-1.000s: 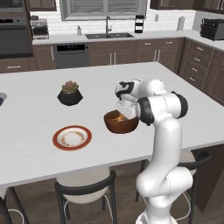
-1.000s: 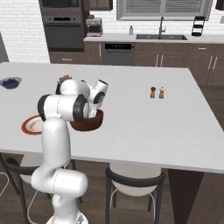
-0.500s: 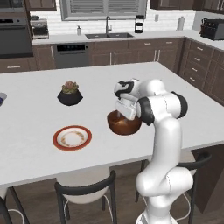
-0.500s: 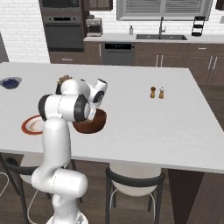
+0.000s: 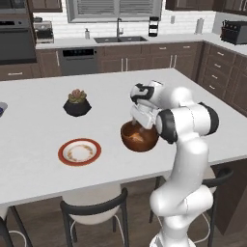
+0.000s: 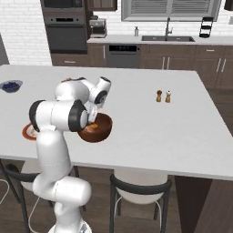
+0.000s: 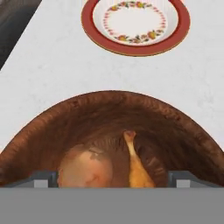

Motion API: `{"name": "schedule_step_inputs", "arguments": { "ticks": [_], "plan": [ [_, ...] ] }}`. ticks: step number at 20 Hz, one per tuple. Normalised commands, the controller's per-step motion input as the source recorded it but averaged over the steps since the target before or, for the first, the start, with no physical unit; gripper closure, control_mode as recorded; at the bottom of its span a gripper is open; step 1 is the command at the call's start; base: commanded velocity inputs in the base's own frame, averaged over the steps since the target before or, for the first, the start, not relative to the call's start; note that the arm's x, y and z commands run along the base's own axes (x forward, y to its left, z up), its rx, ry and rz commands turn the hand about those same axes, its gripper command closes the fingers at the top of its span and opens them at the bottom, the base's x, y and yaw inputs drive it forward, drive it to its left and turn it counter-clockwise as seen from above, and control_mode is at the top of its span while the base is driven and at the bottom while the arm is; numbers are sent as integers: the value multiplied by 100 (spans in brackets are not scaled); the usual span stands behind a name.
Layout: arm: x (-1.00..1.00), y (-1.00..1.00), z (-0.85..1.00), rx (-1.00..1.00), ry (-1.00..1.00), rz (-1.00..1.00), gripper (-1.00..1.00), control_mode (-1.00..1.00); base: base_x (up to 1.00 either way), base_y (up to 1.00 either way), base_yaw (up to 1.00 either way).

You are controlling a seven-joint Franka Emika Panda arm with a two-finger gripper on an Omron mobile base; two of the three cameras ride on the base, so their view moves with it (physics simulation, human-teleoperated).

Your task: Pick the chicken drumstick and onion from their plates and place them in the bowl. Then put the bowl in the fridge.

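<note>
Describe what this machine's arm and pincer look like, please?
The arm is glossy white, built of fat rounded segments with dark bands at the joints. Its pincer ends in two small grey blocky fingertips. I see no loose cables or markings.

- The bowl (image 5: pixel 139 136) has been shifted slightly toward the near edge of the counter (image 5: pixel 43 181) compared with a second ago, as seen in the left base view.
- The gripper (image 5: pixel 136 123) has been opened: its fingers (image 7: pixel 41 178) are now spread wide apart above the bowl's rim.
- The hand has been drawn back a little along with the bowl, in which the onion (image 7: pixel 86 169) and chicken drumstick (image 7: pixel 136 165) are seen lying.
</note>
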Motion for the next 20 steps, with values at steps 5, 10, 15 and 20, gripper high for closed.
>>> {"name": "schedule_step_inputs", "arguments": {
  "ticks": [5,10,15,20],
  "plan": [
    [-57,-13,63,0,-5,-41,-100,-100,0,0,0],
    [-8,-8,37,2,17,-76,-100,-100,0,0,0],
    [-2,-44,44,9,31,-77,-100,-100,0,0,0],
    [-9,-48,56,11,26,-76,-100,-100,0,0,0]
  ]
}}
